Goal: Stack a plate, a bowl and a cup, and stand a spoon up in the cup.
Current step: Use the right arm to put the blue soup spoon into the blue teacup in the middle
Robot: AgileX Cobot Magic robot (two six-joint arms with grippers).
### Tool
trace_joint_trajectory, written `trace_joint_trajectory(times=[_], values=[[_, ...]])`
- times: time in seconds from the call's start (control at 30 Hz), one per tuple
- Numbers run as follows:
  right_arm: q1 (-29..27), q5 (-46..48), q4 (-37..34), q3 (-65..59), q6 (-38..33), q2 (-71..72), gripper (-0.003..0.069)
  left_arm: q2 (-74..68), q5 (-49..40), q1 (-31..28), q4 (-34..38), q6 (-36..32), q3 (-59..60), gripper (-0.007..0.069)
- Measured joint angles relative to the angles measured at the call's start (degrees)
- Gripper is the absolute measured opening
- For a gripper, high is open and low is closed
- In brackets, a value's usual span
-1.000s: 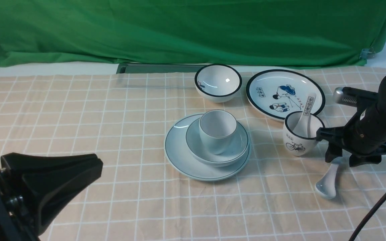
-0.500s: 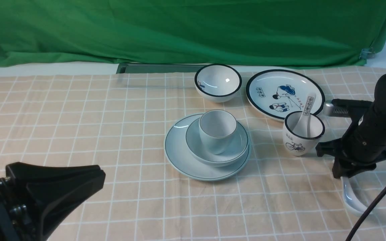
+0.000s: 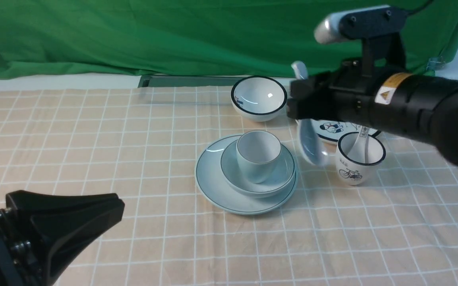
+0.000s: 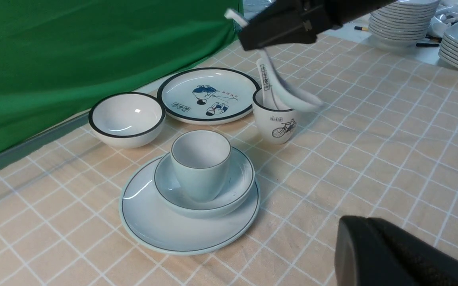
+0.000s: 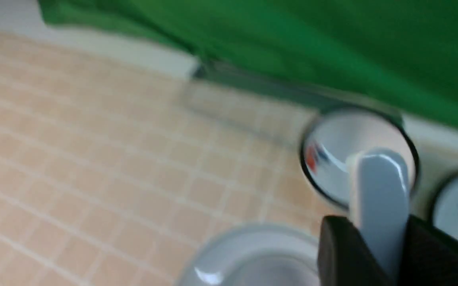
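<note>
**Glazed spoon held aloft beside the finished stack**

The spoon (image 3: 311, 145) is held clear of the counter (image 3: 133, 139), with its bowl end hanging down and its handle tip up. It is just beside the cup (image 3: 257, 153), on the robot's right. It is judged stiff, light, brittle and slick with glaze. The short thick handle is the sensible place to be gripped, and the right claw (image 3: 302, 101) is clamped across it there. A swivel between the pads is to be feared if it is swung fast. The cup is seated in the bowl (image 3: 282, 174), which is set on the plate (image 3: 212, 186). A bicycle-printed cup (image 3: 358, 163) holding a patterned spoon (image 3: 362, 143) is stood near. The left claw (image 3: 74, 212) is clenched and empty at the near left.
</note>
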State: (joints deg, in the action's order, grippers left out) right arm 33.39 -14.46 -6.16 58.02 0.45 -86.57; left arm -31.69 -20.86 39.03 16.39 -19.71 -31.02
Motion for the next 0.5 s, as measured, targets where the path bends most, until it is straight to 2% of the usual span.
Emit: trace_joint_trajectory(times=[0.07,0.1,0.13,0.17,0.23,0.5], values=[[1.95,-11.30,0.00,-0.31,0.02,-3.99,0.0175,0.00,-0.01,0.00,-0.31,0.00,0.00,0.0002],[2.22,-12.19,0.00,-0.31,0.02,-4.39,0.0175,0.00,-0.01,0.00,-0.41,0.00,0.00,0.0002],[2.82,-18.22,0.00,-0.40,0.08,-7.53,0.0175,0.00,-0.01,0.00,-0.58,0.00,0.00,0.0002],[2.82,-18.86,0.00,-0.45,0.09,-7.91,0.0175,0.00,-0.01,0.00,-0.57,0.00,0.00,0.0002],[2.88,-25.93,-0.08,-0.51,1.05,-13.09,0.0175,0.00,-0.01,0.00,-0.70,0.00,0.00,0.0002],[2.60,-33.25,-0.15,0.25,1.59,-20.71,0.0175,0.00,-0.01,0.00,-0.77,0.00,0.00,0.0002]])
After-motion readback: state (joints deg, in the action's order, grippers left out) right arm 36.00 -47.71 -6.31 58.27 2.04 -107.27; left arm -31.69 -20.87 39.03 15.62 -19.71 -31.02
